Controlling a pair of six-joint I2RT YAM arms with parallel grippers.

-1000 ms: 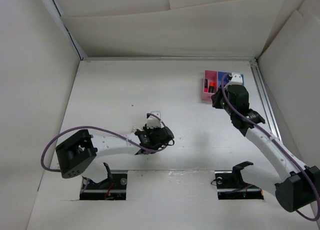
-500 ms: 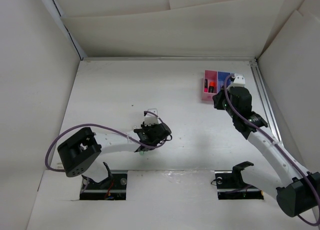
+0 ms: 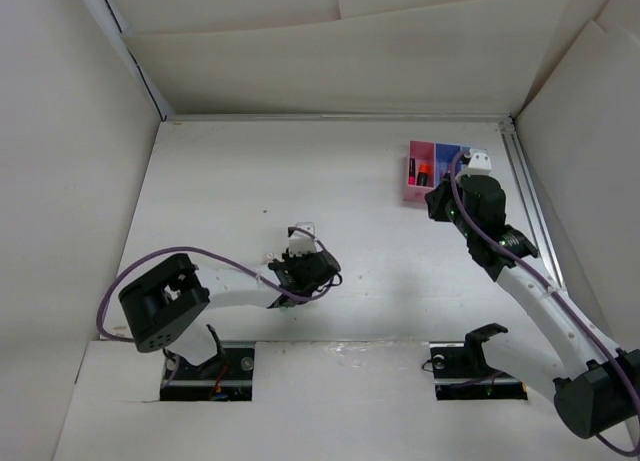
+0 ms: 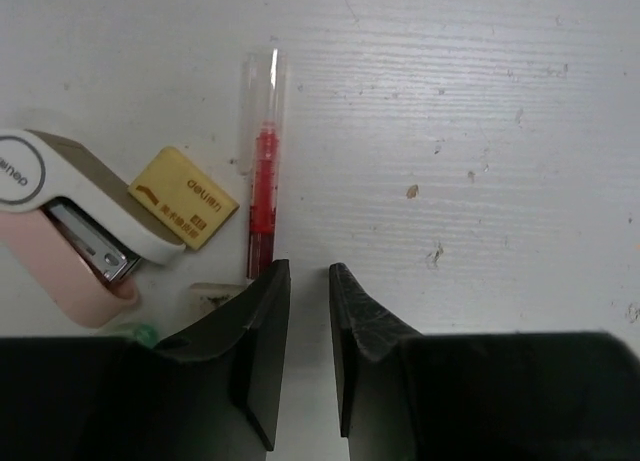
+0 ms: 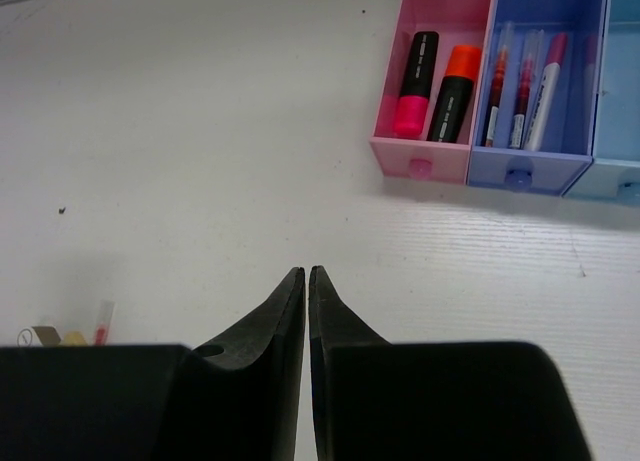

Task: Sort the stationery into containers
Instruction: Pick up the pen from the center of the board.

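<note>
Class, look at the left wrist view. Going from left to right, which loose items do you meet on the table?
Stapler → yellow eraser → red pen.

White table, white walls

Top external looking steeply down from above, behind arm bases, covering whole table. Left wrist camera hanging close, facing straight down at red pen. Right wrist camera sitting farther off, looking obliquely forward at containers, sharing them with overhead view.
</note>
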